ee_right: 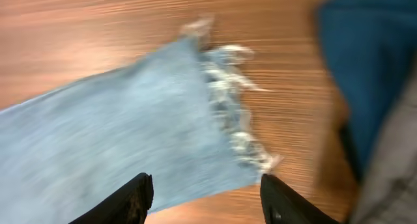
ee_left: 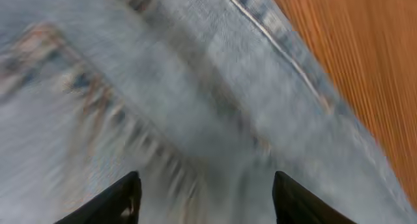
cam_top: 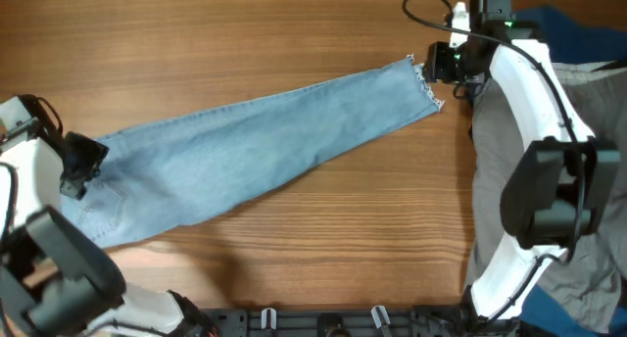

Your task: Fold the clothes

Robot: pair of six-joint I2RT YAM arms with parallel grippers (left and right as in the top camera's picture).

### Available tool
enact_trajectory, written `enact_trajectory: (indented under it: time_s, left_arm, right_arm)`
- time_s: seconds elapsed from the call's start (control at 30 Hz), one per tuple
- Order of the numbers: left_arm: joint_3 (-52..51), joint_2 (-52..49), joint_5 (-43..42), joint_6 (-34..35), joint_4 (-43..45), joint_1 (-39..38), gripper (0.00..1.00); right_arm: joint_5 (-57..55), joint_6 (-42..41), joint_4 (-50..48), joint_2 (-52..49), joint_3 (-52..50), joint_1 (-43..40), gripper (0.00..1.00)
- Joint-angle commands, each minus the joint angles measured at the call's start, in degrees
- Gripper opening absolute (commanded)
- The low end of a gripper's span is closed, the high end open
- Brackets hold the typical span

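Wood-grain table (cam_top: pixel 245 43) filled the overhead view. Across it the jeans (cam_top: pixel 255 151) lay flat as one long band. Their long axis ran slantwise from the waist by the left edge, toward the near-left corner, up to the frayed hem (cam_top: pixel 426 82) short of the far-right corner. Grey trousers (cam_top: pixel 490 170) and a deep blue garment (cam_top: pixel 588 38) were heaped along the right edge, partly under the right arm. The left claw (ee_left: pixel 205 201) hung close above the denim at the waist end, by a stitched pocket (cam_top: pixel 110 208), its fingers apart and holding nothing. The right claw (ee_right: pixel 205 198), likewise spread and empty, hovered at the hem, with the cloth stretching away from it toward the left edge. Each arm thus had one end nearest, so a fold would probably carry hem toward waist along that slant.
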State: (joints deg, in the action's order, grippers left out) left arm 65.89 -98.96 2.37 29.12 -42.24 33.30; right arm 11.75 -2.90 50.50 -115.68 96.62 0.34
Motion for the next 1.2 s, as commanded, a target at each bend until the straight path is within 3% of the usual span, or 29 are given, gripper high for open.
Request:
enact_trajectory:
  time_s: [0.0,0.1,0.17,0.2,0.27,0.3,0.53,0.73,0.87,0.9,0.97,1.0,1.07,1.17]
  left_arm:
    - [-0.4,-7.3,-2.6,9.1,4.4,-0.1,0.54]
    - [-0.4,-9.0,-1.2,10.6,7.0,-0.1,0.50]
    - [-0.4,-9.0,-1.2,10.6,7.4,-0.1,0.42]
    - [-0.4,-9.1,-0.9,10.6,7.5,-0.1,0.36]
    - [-0.4,-9.3,0.3,10.5,6.8,-0.1,0.12]
    - [-0.4,-9.4,0.2,10.5,6.6,-0.1,0.04]
    - [7.3,-2.0,-0.4,10.2,-0.9,-0.2,0.04]
    - [7.2,-2.1,1.2,10.3,7.2,-2.7,0.04]
    - [7.2,-9.7,4.9,10.3,10.8,-6.6,0.04]
    - [7.2,-12.1,6.0,10.3,11.7,-7.1,0.13]
    - [7.2,-14.3,6.1,9.3,12.8,-7.0,0.45]
    - [7.9,-13.4,5.7,4.5,12.7,-6.6,0.55]
    - [11.3,-10.5,5.6,-1.9,7.2,-6.1,0.61]
    - [15.1,-2.3,3.5,-1.9,-1.9,-5.0,0.63]
  right_arm:
    - [7.8,5.9,1.6,0.4,-0.2,0.4,0.58]
    - [7.8,5.9,2.7,0.4,-0.2,0.8,0.57]
    - [7.8,5.8,3.0,0.4,-0.2,0.8,0.57]
    - [7.8,5.8,3.1,0.4,-0.2,0.7,0.57]
    - [7.8,5.9,3.1,0.4,-0.2,0.7,0.57]
    - [7.8,5.8,3.1,0.4,-0.2,0.7,0.57]
    - [7.6,5.7,3.0,0.4,-0.2,0.7,0.57]
    - [7.6,5.7,2.5,0.4,-0.2,0.7,0.57]
    - [7.6,5.7,2.5,0.4,-0.2,0.6,0.57]
    - [7.6,5.7,2.5,0.4,-0.2,0.6,0.57]
    - [7.6,5.3,2.7,0.4,-0.2,0.6,0.59]
    - [7.6,4.5,3.0,0.4,-0.3,0.6,0.62]
    - [7.6,3.7,3.4,0.4,-0.3,0.6,0.65]
    - [7.6,-1.0,4.0,0.4,-1.8,0.6,0.63]
